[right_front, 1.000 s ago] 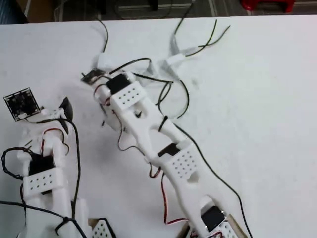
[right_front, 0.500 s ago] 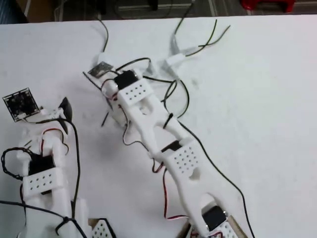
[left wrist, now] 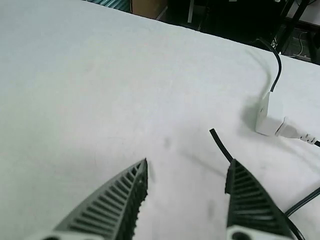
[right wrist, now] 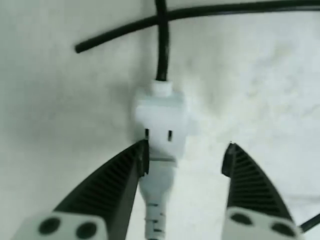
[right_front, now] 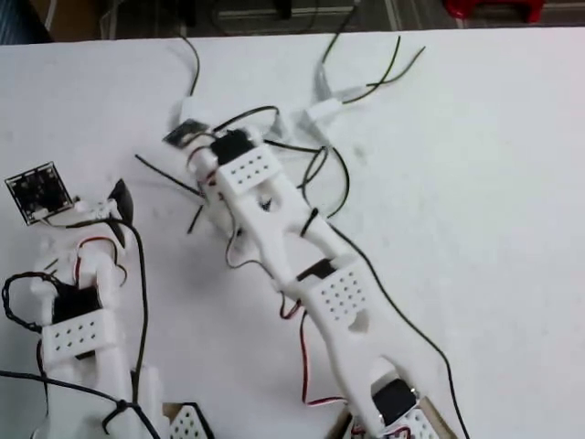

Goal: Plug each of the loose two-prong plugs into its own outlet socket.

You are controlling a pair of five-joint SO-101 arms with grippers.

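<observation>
Socket [right wrist: 160, 117]: white, two slots facing my right wrist camera, lying on the table [right wrist: 260, 85] with a black cord [right wrist: 161, 50] leaving its far end.
Plug [right wrist: 157, 190]: white body with a ribbed neck, butted against the socket's near end. I cannot tell whether its prongs are seated.
Right gripper [right wrist: 186, 150]: fingers spread, straddling the plug and socket. The pair sits just beside one finger and apart from the other, with nothing pinched.
Second cord [right wrist: 225, 10]: black, crossing the first one beyond the socket.
Left gripper [left wrist: 189, 167]: fingers spread wide above bare table, holding nothing.
White connector [left wrist: 270, 117]: on the table off to one side of my left gripper, with a black lead running from its far end.
Loose cord end [left wrist: 220, 142]: black, lying just ahead of one left finger.
Right arm [right_front: 302, 247]: stretched diagonally across the table, its wrist among the black cords near the far edge.
Left arm [right_front: 82, 311]: well apart from the right arm — by the table's near left corner.
</observation>
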